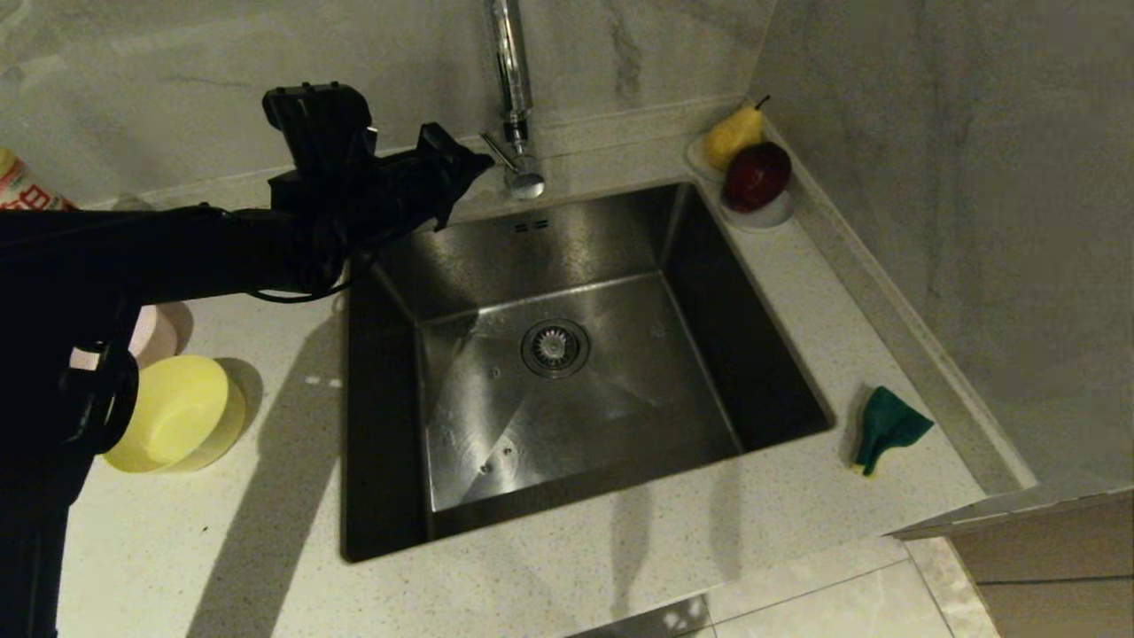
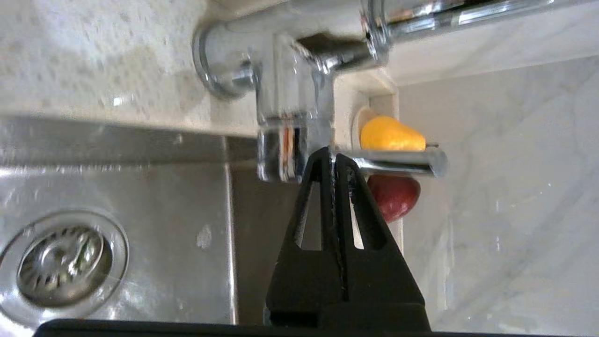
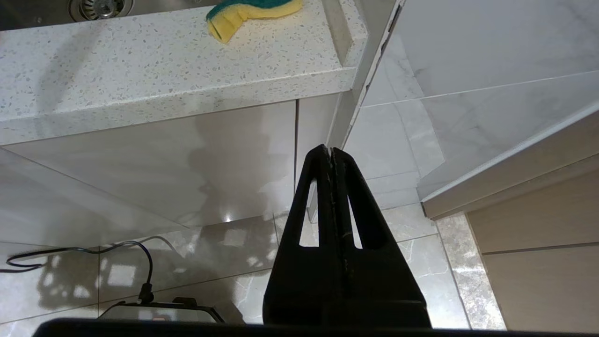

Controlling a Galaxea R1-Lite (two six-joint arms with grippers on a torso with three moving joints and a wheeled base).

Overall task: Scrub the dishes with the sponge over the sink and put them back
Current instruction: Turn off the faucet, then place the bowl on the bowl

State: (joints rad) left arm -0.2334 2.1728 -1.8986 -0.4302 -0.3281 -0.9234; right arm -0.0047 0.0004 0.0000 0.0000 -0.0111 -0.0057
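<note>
One left pincer, shut and empty, touching the chrome tap's lever; floppy green-and-yellow sponge at table's lower right; risk: closed tips slipping off the lever.

Fruit in the counter's back right corner

Yellow pear & dark red apple on white saucers, touching; bottle at left edge.

The left arm hides most of the pink bowl; the tap runs off the top edge
</note>
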